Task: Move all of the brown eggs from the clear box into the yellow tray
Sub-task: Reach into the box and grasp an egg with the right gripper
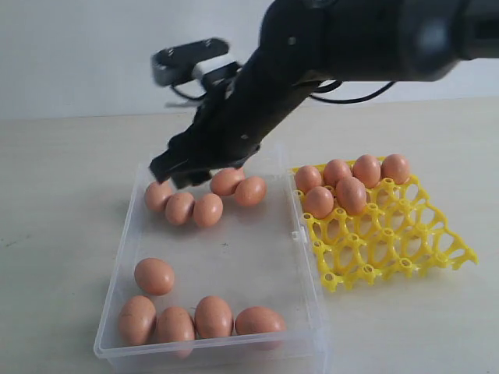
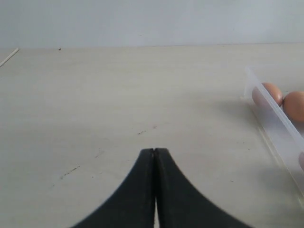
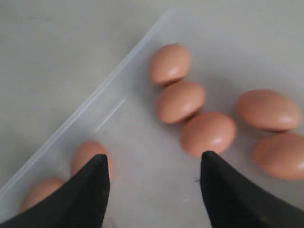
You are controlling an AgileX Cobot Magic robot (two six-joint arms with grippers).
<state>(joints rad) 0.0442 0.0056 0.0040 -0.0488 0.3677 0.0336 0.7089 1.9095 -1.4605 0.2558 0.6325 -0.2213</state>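
Six eggs sit in the tray and ten are left in the box, so we're onto the next pick. Our right pincer hangs spread and empty over the far cluster. The left pincer is pressed together over bare worktop. Next move, we reckon: drop down, straddle one egg without nudging its neighbours, then squeeze gently.
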